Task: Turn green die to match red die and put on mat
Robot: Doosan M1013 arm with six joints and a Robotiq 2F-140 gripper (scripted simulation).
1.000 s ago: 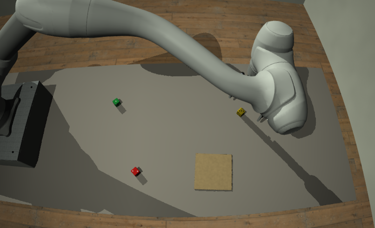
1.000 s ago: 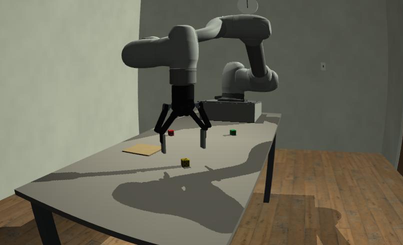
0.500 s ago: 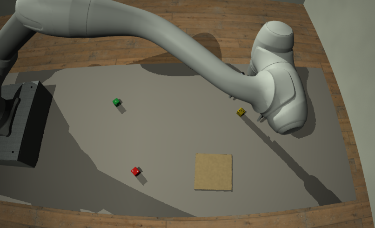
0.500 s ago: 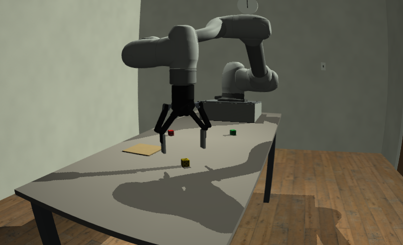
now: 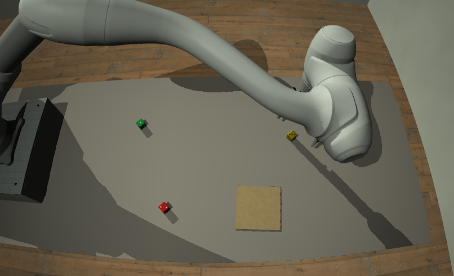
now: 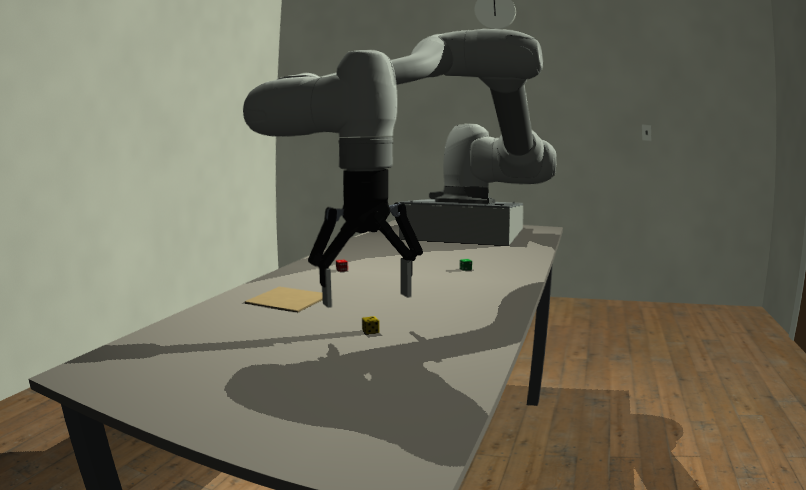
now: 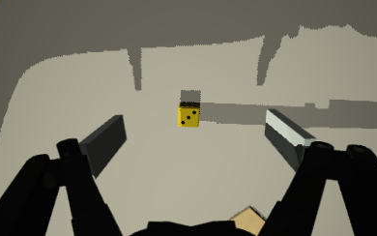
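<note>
the gripper hangs over the table with its jaws wide apart and nothing in them, and the yellow die sits just below it. the green die sits flat on the table, far from the tan mat, with one dot on top. the red die sits nearer the mat, off to its side.

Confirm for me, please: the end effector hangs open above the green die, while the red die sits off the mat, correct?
Not quite. The open end effector hangs above the yellow die, as the wrist view shows; the green die lies far off, nearer the arm's base. The red die does sit off the mat.
</note>
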